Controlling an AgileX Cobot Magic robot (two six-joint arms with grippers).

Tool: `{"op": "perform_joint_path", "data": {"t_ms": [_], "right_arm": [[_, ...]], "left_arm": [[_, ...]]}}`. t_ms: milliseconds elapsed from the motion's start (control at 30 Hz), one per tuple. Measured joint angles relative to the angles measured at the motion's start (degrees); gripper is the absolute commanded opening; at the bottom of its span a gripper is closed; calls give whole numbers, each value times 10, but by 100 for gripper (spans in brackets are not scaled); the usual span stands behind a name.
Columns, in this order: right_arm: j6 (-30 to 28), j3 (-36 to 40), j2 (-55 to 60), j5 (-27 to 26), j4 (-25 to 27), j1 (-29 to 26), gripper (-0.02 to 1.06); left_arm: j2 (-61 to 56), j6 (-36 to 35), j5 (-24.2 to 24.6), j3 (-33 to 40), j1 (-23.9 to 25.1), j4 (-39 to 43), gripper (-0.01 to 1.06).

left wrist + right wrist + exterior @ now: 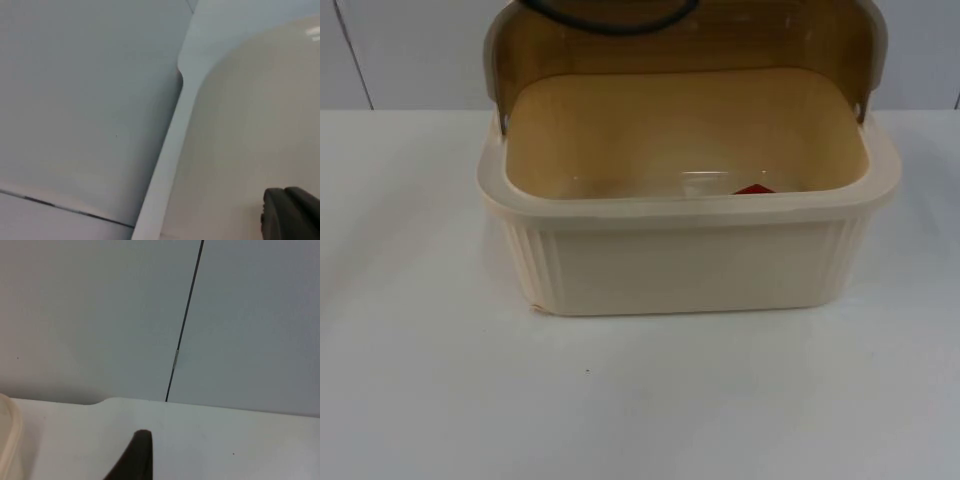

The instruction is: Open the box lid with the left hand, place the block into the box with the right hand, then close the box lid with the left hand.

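A cream box [690,265] stands in the middle of the white table in the top view. Its translucent brown lid [770,45] is swung up and stands upright at the back, with a dark cable of my arm hanging in front of it. Inside, a red block [755,188] lies near the front wall, right of centre, and that wall hides most of it. My left gripper [292,215] hangs close to the raised lid. My right gripper [135,457] is over the table, with the box's rim [7,440] off to one side.
The grey partition wall [100,315] closes off the table's far edge, with a dark seam [185,325] running down it. White table top [640,400] stretches in front of the box and on both its sides.
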Motion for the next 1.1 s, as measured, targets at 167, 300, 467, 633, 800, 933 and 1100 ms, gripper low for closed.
{"op": "perform_joint_path", "data": {"t_ms": [167, 300, 467, 633, 800, 933, 1100], "right_arm": [[0, 0, 0, 0, 0, 0, 93], [0, 0, 0, 0, 5, 0, 93], [0, 0, 0, 0, 14, 0, 93], [0, 0, 0, 0, 15, 0, 93], [0, 0, 0, 1, 15, 0, 93], [0, 0, 0, 1, 19, 0, 93], [0, 0, 0, 1, 19, 0, 93]], "left_arm": [[0, -7, 15, 0, 0, 6, 0], [0, -21, 31, 0, 0, 8, 0], [-3, -43, 53, -3, 0, 23, 0], [-9, -68, 58, -4, -3, 37, 0], [-12, -83, 53, -4, -14, 58, 0], [-13, -93, 30, 9, -27, 63, 0], [-29, -109, -6, 49, -36, 76, 0]]}}
